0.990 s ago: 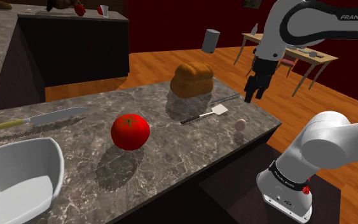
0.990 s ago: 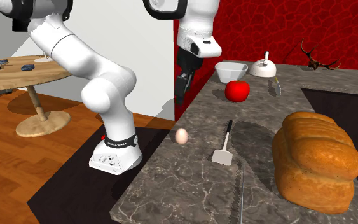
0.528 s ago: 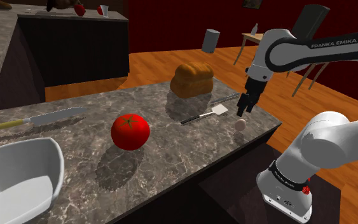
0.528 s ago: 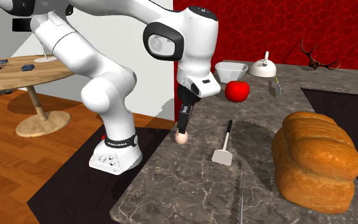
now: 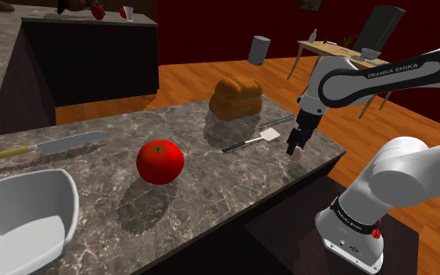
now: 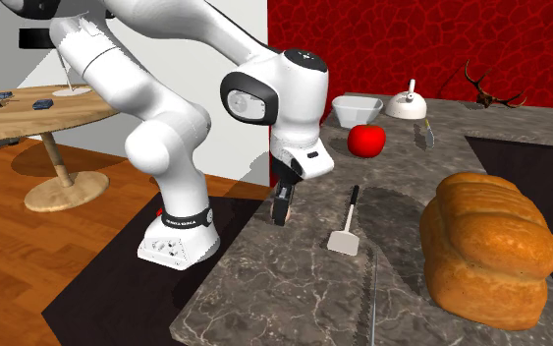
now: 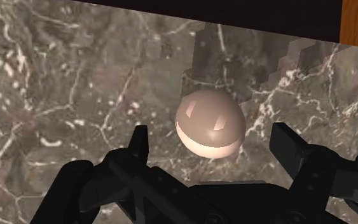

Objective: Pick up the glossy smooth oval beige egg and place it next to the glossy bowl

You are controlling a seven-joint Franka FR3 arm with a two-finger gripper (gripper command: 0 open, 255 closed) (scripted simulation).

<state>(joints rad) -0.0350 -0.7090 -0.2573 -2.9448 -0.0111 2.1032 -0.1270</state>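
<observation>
A smooth beige egg lies on the dark marbled counter near its edge, beside the arm's stand. My black gripper has come down over it and is open, one finger on each side, and neither finger touches the shell. In the shoulder view the gripper covers most of the egg. In the second exterior view the gripper stands at the counter's near edge. The white glossy bowl sits at the counter's far end, seen also in the second exterior view.
A red tomato stands between the egg and the bowl. A spatula lies just beside the egg, and a bread loaf stands behind it. A knife lies near the bowl. The counter drops off right by the egg.
The gripper has dropped from well above the counter down onto the egg and now straddles it. Its fingers stayed open. The egg has not moved.
</observation>
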